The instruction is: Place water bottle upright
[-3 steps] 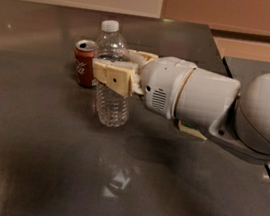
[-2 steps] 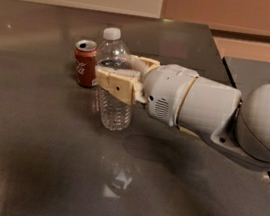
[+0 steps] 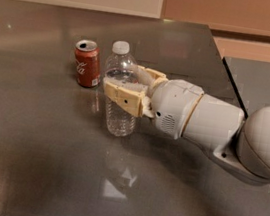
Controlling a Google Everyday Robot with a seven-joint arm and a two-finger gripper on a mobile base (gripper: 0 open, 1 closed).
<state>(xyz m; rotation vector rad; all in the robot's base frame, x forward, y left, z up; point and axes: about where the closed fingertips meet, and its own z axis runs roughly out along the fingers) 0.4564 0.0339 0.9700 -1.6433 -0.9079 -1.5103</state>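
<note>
Water bottle (image 3: 120, 120) stands upright, cap-up, tool (image 3: 122, 79) seemingly clamping its middle.

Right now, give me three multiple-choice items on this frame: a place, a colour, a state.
1. The soda can stands where, in the picture, from the water bottle? A left B right C in front
2. The bottle's cap is: A blue B white C red
3. The bottle is: A lying down B upside down C upright in the hand
Answers: 1 A, can is picture-left of it; 2 B, white cap on top; 3 C, cap up, hand's fingers either side.
</note>
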